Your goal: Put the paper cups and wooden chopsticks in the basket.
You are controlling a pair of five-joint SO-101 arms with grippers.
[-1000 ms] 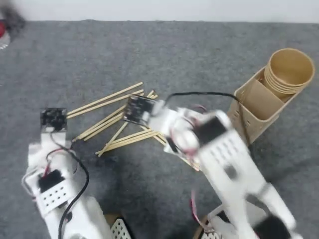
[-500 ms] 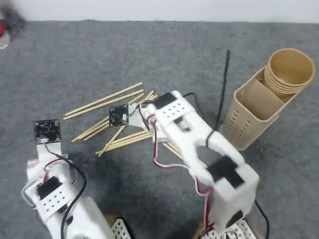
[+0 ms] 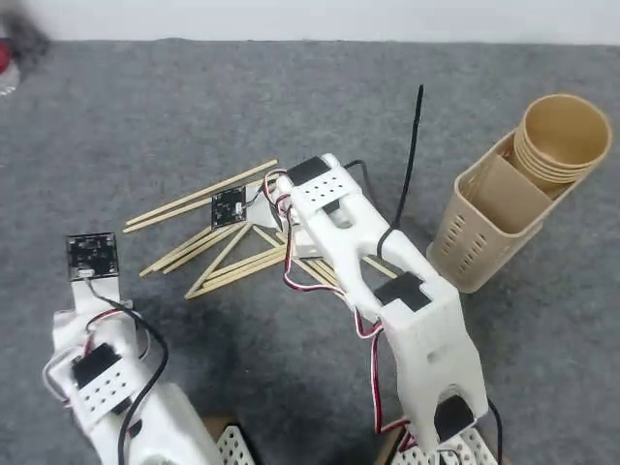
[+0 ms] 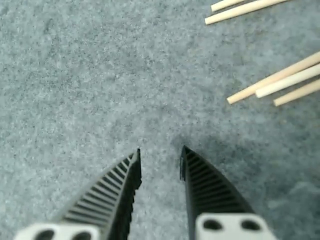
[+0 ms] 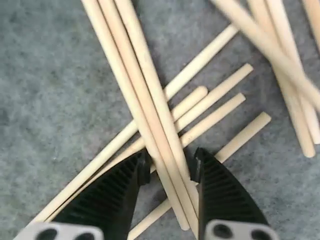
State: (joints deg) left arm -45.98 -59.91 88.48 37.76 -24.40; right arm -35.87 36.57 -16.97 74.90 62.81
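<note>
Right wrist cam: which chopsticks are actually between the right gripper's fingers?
The parallel bundle of chopsticks lying on top: it runs between the right gripper's open fingers. The other chopsticks cross underneath or lie aside.

No readable text or labels; no brands, numbers or signs in any view

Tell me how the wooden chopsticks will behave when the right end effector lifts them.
The wooden chopsticks look thin, straight and rigid, so they should lift without bending and feel light. They seem round and smooth, so one may slip from the right end effector, which straddles several. They lie crossed, so neighbours will likely shift.
</note>
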